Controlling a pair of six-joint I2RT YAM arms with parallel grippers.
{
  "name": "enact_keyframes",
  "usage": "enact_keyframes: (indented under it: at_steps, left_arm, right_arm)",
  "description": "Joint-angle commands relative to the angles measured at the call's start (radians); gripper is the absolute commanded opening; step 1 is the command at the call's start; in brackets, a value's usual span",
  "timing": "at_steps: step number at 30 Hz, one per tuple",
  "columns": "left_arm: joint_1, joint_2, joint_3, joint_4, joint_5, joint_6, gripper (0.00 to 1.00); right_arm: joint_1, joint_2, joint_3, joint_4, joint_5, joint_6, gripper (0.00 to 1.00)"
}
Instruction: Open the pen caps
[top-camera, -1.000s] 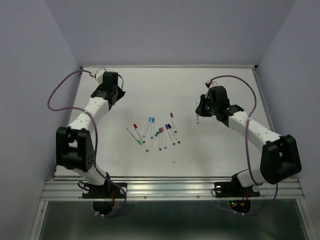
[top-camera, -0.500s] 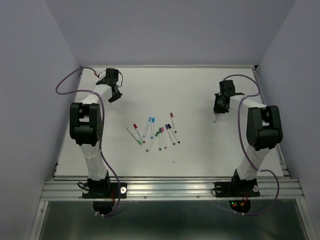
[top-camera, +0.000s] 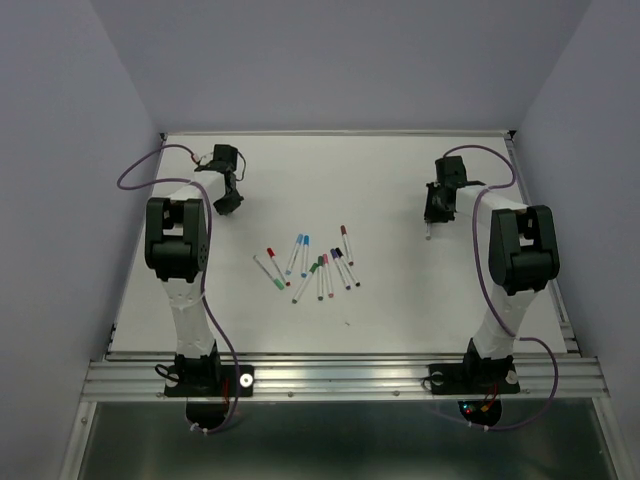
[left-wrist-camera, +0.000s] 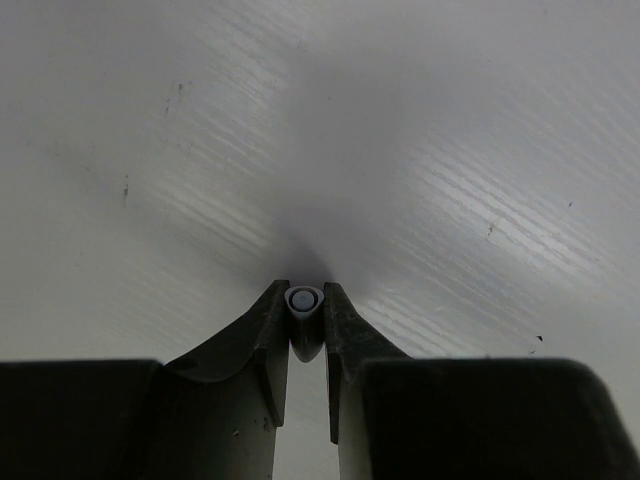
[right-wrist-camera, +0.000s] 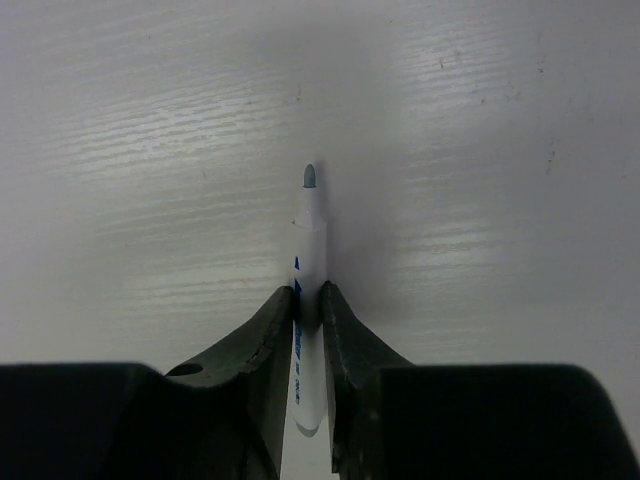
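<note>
My left gripper (left-wrist-camera: 305, 295) is shut on a small grey pen cap (left-wrist-camera: 304, 299), seen end-on just above the white table. In the top view the left gripper (top-camera: 228, 201) is at the far left. My right gripper (right-wrist-camera: 308, 295) is starting to open around a white pen barrel (right-wrist-camera: 311, 235) with blue print and a bare grey tip. In the top view the right gripper (top-camera: 431, 213) is at the far right, with the barrel (top-camera: 428, 232) sticking out towards me. Several capped pens (top-camera: 310, 265) lie in a cluster mid-table, with red, green, blue, purple and pink caps.
The white table (top-camera: 450, 300) has a raised back rim and grey walls on three sides. Both arms stand folded upright near the table's side edges, with purple cables looping off them.
Both arms have folded up from a stretched pose. The right gripper has moved right with the barrel and the left gripper slightly nearer. The left stays shut, and the right is starting to open.
</note>
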Motion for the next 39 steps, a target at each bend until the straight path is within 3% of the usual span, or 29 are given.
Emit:
enact_keyframes:
  at_steps: [1, 5, 6, 13, 14, 15, 19, 23, 29, 33, 39]
  left_arm:
    - [0.007, 0.023, 0.043, -0.013, -0.001, 0.006, 0.15]
    - [0.007, 0.023, 0.037, -0.018, 0.002, 0.005, 0.27]
    - [0.007, 0.019, 0.034, -0.015, 0.002, 0.006, 0.37]
    - [0.007, -0.023, 0.017, -0.004, 0.019, 0.014, 0.71]
    - [0.007, -0.032, 0.017, -0.004, 0.024, 0.020, 0.72]
    - [0.007, -0.055, 0.017, -0.004, 0.027, 0.023, 0.83]
    - [0.006, -0.137, 0.017, -0.010, 0.028, 0.034, 0.98]
    - [0.006, -0.262, -0.017, -0.016, 0.030, 0.039, 0.99]
    - [-0.006, -0.551, -0.219, 0.039, 0.056, -0.003, 0.99]
    - [-0.011, -0.748, -0.377, 0.093, 0.076, -0.037, 0.99]
    - [-0.011, -0.848, -0.500, 0.113, 0.111, -0.069, 0.99]
  right_arm:
    - [-0.002, 0.004, 0.023, -0.028, 0.008, 0.001, 0.31]
    - [-0.002, -0.032, 0.020, -0.031, -0.005, 0.000, 0.41]
    - [-0.002, -0.039, 0.020, -0.032, -0.022, -0.005, 0.43]
    - [-0.002, -0.151, 0.015, -0.032, -0.090, -0.040, 0.81]
    - [-0.002, -0.168, 0.013, -0.032, -0.103, -0.045, 1.00]
    - [-0.002, -0.188, 0.010, -0.035, -0.143, -0.046, 1.00]
    - [-0.002, -0.306, -0.003, -0.046, -0.185, -0.040, 1.00]
    - [0.042, -0.409, -0.026, -0.057, -0.174, -0.040, 1.00]
    - [0.307, -0.435, -0.031, -0.072, -0.006, 0.023, 1.00]
    - [0.468, -0.339, 0.013, -0.071, 0.172, 0.102, 1.00]
    - [0.565, -0.116, 0.177, -0.152, 0.287, 0.241, 1.00]
